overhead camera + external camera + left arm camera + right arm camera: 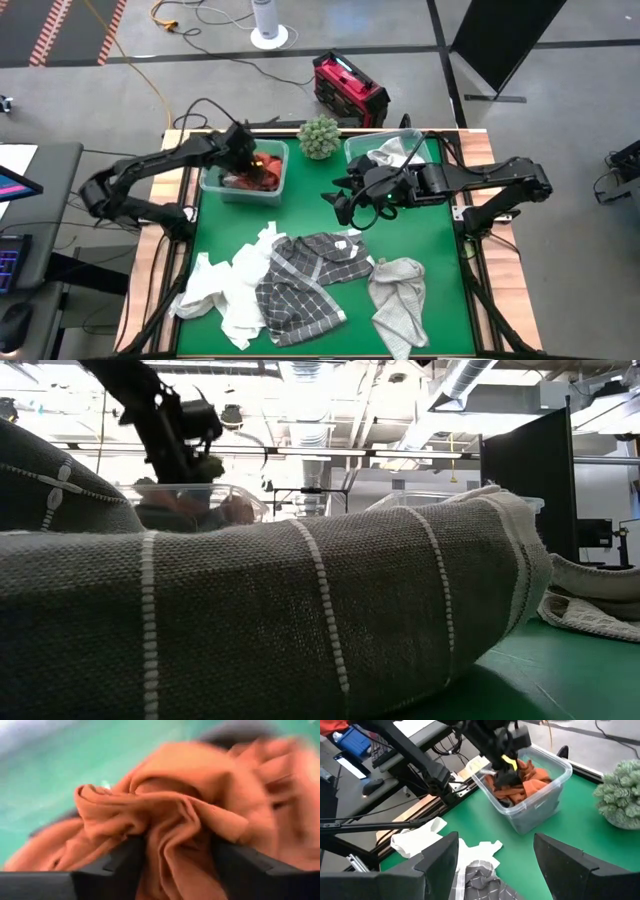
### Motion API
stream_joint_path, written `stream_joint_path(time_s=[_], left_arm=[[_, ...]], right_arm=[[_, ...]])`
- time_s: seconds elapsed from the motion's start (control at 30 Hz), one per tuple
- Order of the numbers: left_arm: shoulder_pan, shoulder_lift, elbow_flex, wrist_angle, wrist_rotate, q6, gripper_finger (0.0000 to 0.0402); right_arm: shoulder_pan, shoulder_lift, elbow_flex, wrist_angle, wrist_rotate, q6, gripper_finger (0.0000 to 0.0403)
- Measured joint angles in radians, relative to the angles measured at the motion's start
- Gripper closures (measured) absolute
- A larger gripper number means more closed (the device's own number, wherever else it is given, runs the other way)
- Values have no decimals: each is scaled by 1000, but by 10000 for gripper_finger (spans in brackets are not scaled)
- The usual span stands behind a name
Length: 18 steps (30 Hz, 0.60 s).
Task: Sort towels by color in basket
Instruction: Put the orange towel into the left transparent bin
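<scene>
Green table [420, 320], two clear bins [243, 185], left fingers [175, 865] parted around rust-orange towel [190, 810], right fingers [495, 865] released

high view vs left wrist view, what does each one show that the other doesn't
Only the high view shows the whole green table, the second clear plastic bin holding a white cloth, the small green plant, the white, dark grey plaid and light grey towels still loose on the mat, and the right gripper open over the table's middle. Only the left wrist view shows the left gripper's fingers standing apart on either side of a fold of cloth. Both show the rust-orange towel in the clear plastic bin under the left gripper.
</scene>
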Motion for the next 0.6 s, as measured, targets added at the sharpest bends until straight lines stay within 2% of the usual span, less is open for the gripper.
stream_joint_path(time_s=[0.17,0.37,0.6], left_arm=[[6,-50,91,-84,-5,-44,160],[6,-52,219,-202,-6,-122,159],[5,-53,372,-319,4,-130,159]], right_arm=[[0,0,0,27,0,-17,117],[0,0,0,25,0,-18,117],[0,0,0,24,1,-19,117]])
